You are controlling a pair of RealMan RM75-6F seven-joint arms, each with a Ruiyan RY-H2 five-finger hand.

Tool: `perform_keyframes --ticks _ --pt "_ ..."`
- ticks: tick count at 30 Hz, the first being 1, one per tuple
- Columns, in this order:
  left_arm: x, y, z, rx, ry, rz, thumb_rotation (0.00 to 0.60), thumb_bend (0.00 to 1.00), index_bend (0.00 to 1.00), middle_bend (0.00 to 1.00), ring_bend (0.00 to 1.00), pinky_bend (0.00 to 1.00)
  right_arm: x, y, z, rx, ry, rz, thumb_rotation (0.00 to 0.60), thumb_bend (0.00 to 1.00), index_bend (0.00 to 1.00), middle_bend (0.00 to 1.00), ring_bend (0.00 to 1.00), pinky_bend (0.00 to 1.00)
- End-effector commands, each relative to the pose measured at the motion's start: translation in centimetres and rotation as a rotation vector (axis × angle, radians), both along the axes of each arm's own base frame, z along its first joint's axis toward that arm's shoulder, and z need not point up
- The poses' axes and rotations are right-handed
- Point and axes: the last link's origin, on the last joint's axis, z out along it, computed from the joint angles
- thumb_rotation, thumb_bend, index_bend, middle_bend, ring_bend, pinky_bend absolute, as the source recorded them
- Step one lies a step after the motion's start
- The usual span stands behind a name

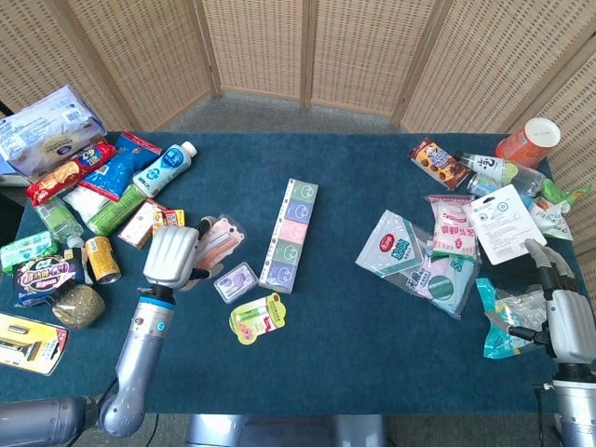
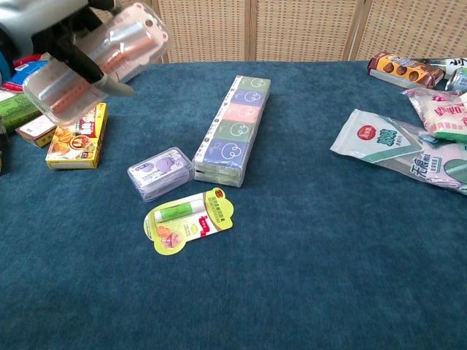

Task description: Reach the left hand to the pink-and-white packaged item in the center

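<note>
Pink-and-white packaged item (image 2: 98, 62) sits lifted off the blue table (image 1: 354, 317) at the upper left of the chest view, gripped in the left hand (image 1: 170, 255), whose fingers are curled around it. Below it lie a small lilac case (image 2: 160, 172) and a yellow-green carded lip balm (image 2: 188, 219), beside a long tissue multipack (image 2: 235, 127). At the lower right of the head view, the right hand (image 1: 566, 321) rests near the snack bags, fingers loosely apart, holding nothing.

Bright, even light, soft shadows, both views sharp.
</note>
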Motion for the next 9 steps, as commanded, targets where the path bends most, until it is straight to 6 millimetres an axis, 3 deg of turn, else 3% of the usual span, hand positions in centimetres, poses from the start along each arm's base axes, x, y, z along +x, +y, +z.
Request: perform_keyframes --ticks 1,9 --pt "0.5 0.2 1.7 0.038 -0.001 -0.007 0.600 0.00 0.65 0.77 0.80 0.83 0.0 0.0 -0.1 0.002 0.002 0.001 0.600 0.00 0.00 0.00 0.00 0.00" --pt "1.8 0.2 3.1 0.058 0.005 -0.038 0.600 0.00 0.65 0.77 0.80 0.83 0.3 0.0 -0.1 -0.002 0.003 0.008 0.600 0.00 0.00 0.00 0.00 0.00"
